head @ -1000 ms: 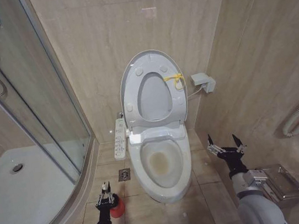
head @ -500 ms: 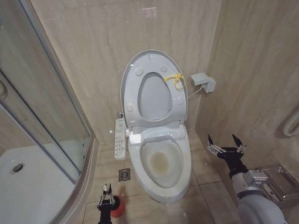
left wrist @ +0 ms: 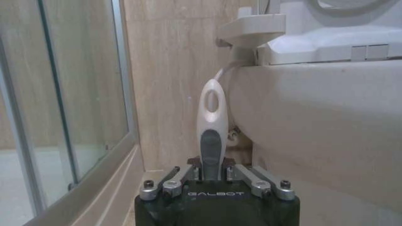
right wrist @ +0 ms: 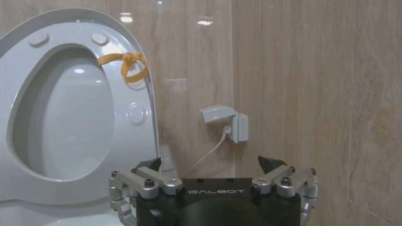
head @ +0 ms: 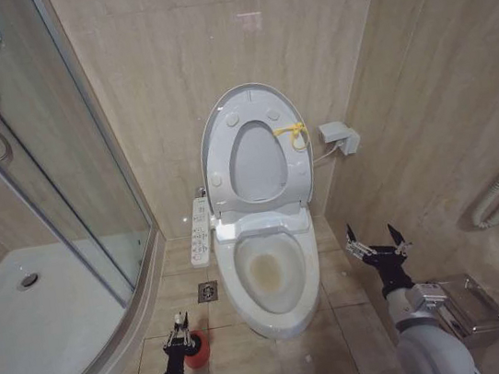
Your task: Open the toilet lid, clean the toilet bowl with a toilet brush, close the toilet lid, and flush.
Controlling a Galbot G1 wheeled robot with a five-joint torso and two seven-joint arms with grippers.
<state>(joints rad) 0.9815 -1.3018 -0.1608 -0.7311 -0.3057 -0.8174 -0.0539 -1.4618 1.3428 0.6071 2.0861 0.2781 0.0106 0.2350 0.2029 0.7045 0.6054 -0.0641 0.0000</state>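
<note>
Lid up, bowl exposed. My left gripper pinches the toilet brush handle above the red holder, near left of bowl. Right gripper waits spread, right side. Next I'd say: let go of the brush in its holder.

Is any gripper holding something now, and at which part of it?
The left gripper is shut on the toilet brush, gripping its pale handle below the looped top, beside the toilet bowl. The right gripper is open and holds nothing.
</note>
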